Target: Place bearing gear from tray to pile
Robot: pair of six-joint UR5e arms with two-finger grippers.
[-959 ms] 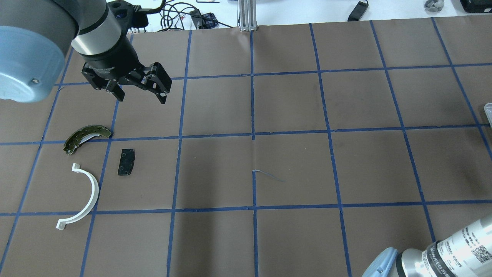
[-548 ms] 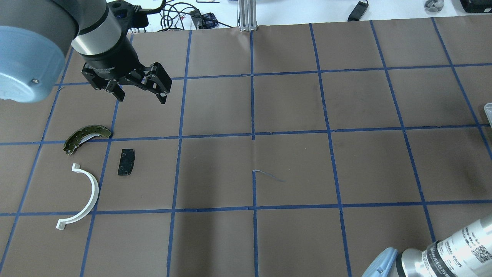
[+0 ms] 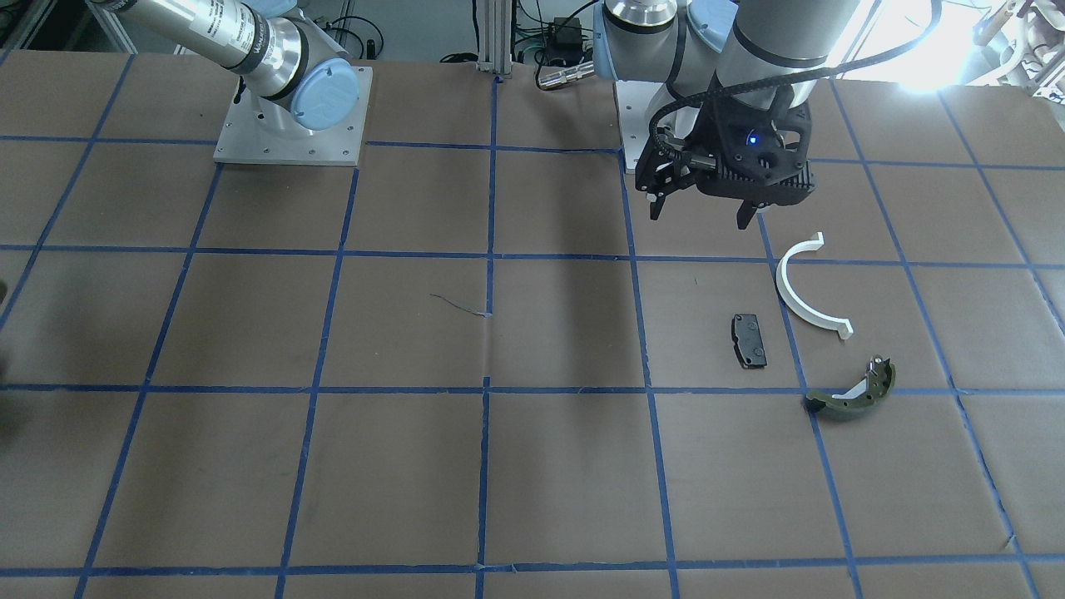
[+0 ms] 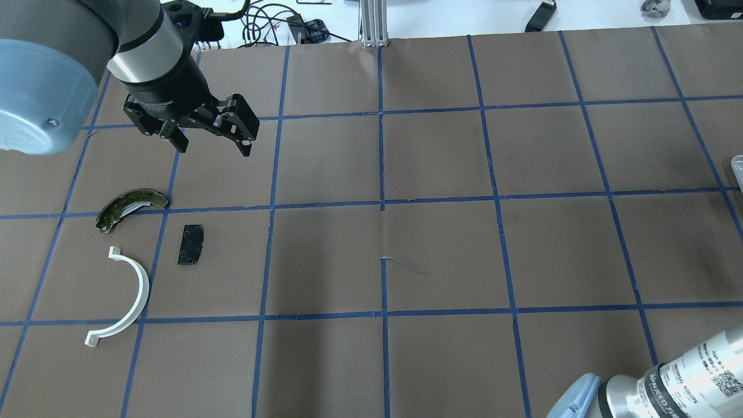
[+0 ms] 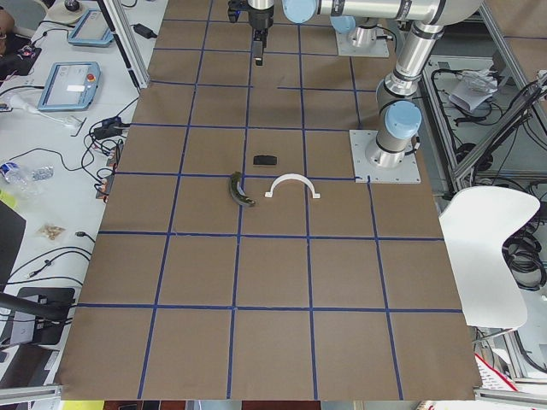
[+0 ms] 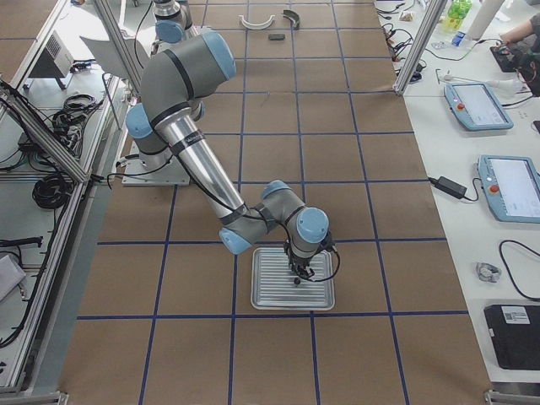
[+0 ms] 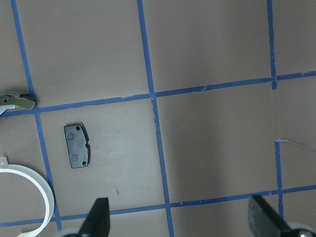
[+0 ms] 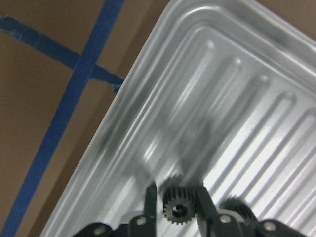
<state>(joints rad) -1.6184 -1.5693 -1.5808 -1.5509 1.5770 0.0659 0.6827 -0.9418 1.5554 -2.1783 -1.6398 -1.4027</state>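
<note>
Black gear sits between the right gripper's closing fingers over the ribbed metal tray; the left gripper hangs, fingers wide apart, near the pad, half-ring and brake shoe

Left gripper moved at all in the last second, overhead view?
No. The left gripper holds the same spot, unchanged against the blue tape line and the brake shoe.
</note>
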